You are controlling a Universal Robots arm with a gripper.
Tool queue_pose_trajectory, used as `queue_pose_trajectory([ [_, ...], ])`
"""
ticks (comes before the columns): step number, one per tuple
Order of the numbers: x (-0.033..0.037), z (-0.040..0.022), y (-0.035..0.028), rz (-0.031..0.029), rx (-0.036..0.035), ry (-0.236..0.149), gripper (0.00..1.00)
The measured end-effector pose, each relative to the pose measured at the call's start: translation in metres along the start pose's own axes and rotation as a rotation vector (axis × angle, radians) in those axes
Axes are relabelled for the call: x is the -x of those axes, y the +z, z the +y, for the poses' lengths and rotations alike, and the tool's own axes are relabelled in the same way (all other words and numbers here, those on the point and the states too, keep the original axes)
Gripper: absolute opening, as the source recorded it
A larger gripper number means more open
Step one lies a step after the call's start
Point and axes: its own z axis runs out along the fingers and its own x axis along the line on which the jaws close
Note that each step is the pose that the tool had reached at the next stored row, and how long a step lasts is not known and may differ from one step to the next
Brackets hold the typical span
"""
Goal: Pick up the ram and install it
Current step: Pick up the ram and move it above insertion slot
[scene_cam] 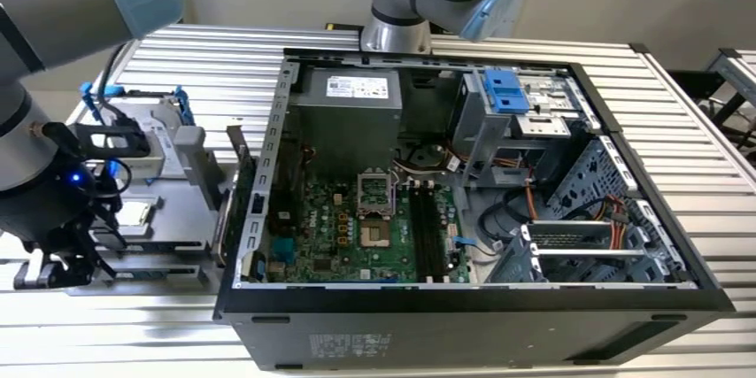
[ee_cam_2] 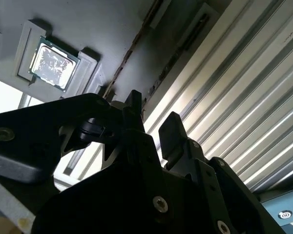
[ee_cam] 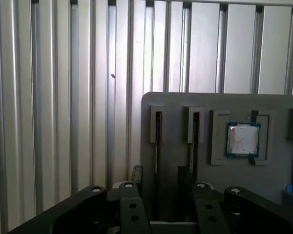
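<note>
Your gripper (scene_cam: 67, 270) hung low over the near end of the grey fixture (scene_cam: 189, 174), at the exterior view's left. It was beside the open computer case (scene_cam: 473, 307) on the ridged tabletop (scene_cam: 697, 130). Its fingers stood apart and were not closed on anything, so you held no part.

In the first wrist view the gripper (ee_cam: 161, 178) sat above the end of the fixture (ee_cam: 176, 102). One of the fixture's two narrow slots ran into the gap between the fingers. The ram (ee_cam: 192, 146) showed as a thin edge standing in the other slot, the one nearer the processor chip (ee_cam: 242, 139), just outside one finger. You could not tell what the slot between the fingers held.

In the second wrist view the ram (ee_cam_2: 132, 48) ran as a thin brownish line past the processor chip (ee_cam_2: 52, 63) toward the gripper (ee_cam_2: 154, 122). The ram was well apart from the motherboard (scene_cam: 354, 219) inside the case.
</note>
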Motion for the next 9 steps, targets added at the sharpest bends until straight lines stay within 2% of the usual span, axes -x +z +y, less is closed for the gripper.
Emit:
queue_pose_trajectory([
  [9, -0.0002, -0.0013, 0.0087, 0.0001, 0.0001, 0.000, 1.00],
])
